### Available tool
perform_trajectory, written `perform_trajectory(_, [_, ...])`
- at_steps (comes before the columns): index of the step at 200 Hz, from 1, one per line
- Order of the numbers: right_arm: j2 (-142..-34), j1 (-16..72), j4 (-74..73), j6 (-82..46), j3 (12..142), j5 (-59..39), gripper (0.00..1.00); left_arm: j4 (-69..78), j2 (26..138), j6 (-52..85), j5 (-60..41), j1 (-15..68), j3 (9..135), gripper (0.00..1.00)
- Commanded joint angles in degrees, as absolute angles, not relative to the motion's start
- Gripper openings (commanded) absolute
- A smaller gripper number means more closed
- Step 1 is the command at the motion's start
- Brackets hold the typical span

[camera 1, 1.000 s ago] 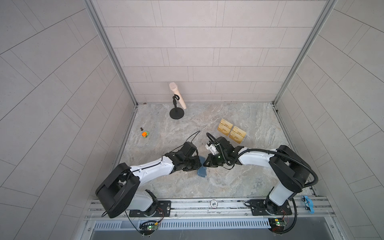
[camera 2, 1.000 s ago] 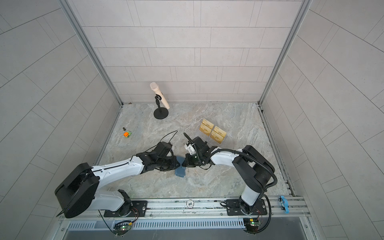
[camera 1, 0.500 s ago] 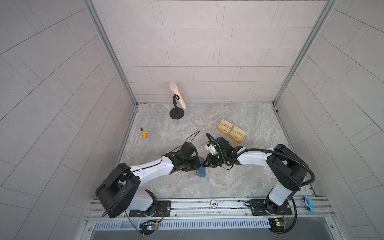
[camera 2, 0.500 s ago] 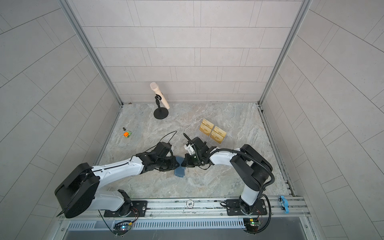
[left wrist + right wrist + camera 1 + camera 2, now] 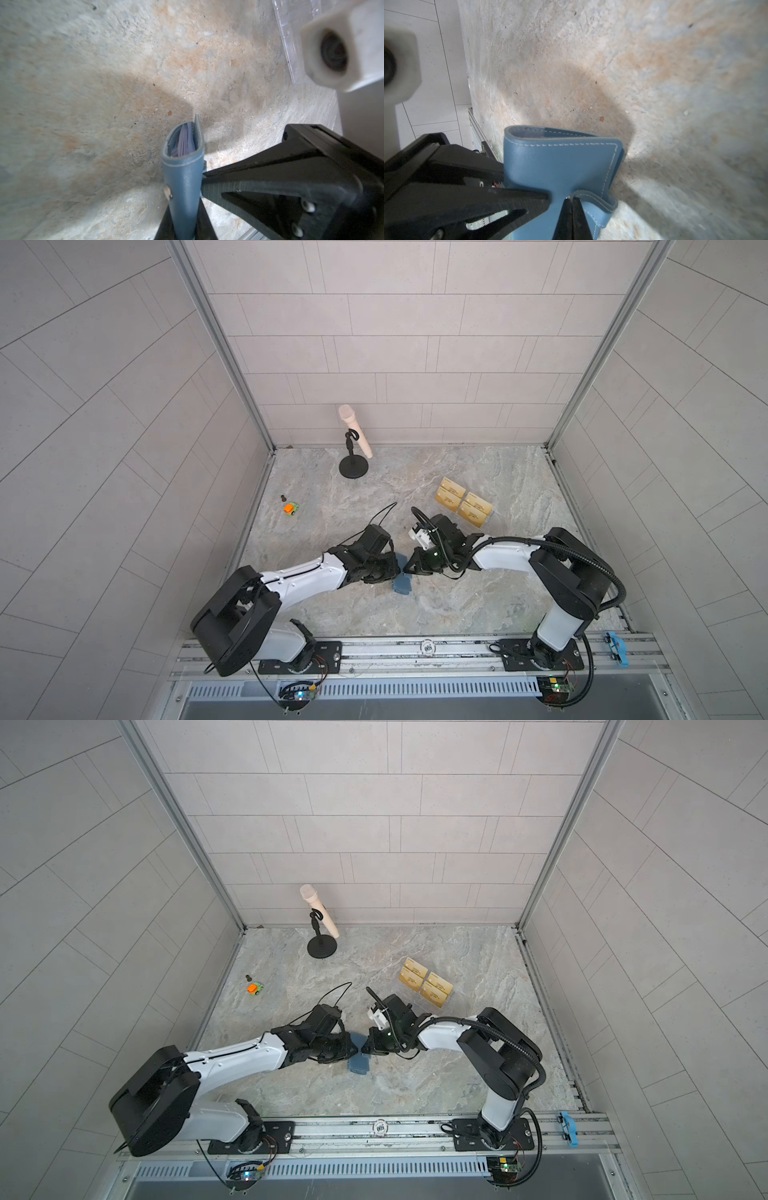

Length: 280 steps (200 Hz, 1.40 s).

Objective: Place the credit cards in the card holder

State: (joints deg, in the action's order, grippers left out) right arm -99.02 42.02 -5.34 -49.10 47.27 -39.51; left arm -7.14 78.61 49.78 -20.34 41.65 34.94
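Observation:
The card holder (image 5: pixel 402 581) (image 5: pixel 358 1064), a slate-blue folded wallet, hangs just above the marble floor between both arms. My left gripper (image 5: pixel 392 572) (image 5: pixel 184 207) is shut on it, one finger on each cover, and pale sleeves show at its far end (image 5: pixel 184 141). My right gripper (image 5: pixel 406 570) (image 5: pixel 572 199) is shut, its tips pinching the end of the wallet's strap (image 5: pixel 600 202), which curls up from the cover (image 5: pixel 560 162). In the left wrist view the right fingers (image 5: pixel 270 182) touch the wallet's side. The credit cards are in view.
A clear acrylic stand with pale gold cards (image 5: pixel 463 506) is just behind the right arm. A microphone on a black stand (image 5: pixel 354 439) is at the back. An orange-green toy (image 5: pixel 291 509) lies by the left wall. The metal rail (image 5: pixel 415 649) runs along the front.

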Motion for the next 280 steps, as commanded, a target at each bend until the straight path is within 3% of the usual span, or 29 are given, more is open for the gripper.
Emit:
perform_trajectory(1, [-102.0, 44.68, -13.56, -50.77, 48.52, -40.09, 0.0, 1.18, 78.83, 49.57, -27.8, 43.15, 34.92, 0.0])
perform_trajectory(145, [-105.71, 47.42, -14.31, -51.95, 51.04, -39.83, 0.0, 5.45, 78.74, 50.01, -30.72, 43.15, 34.16, 0.0])
perform_trajectory(192, [-99.51, 47.24, 5.24, -42.14, 56.48, -33.0, 0.0, 2.01, 78.93, 50.95, -26.85, 43.15, 33.45, 0.0])
perform_trajectory(239, [-98.45, 46.93, 10.86, -39.22, 61.03, -32.35, 0.21, 6.68, 81.64, 53.41, -25.25, 43.15, 32.87, 0.0])
perform_trajectory(280, [-96.07, 46.67, 16.5, -36.51, 64.35, -30.14, 0.34, 8.98, 83.46, 52.35, -27.22, 42.01, 33.11, 0.07])
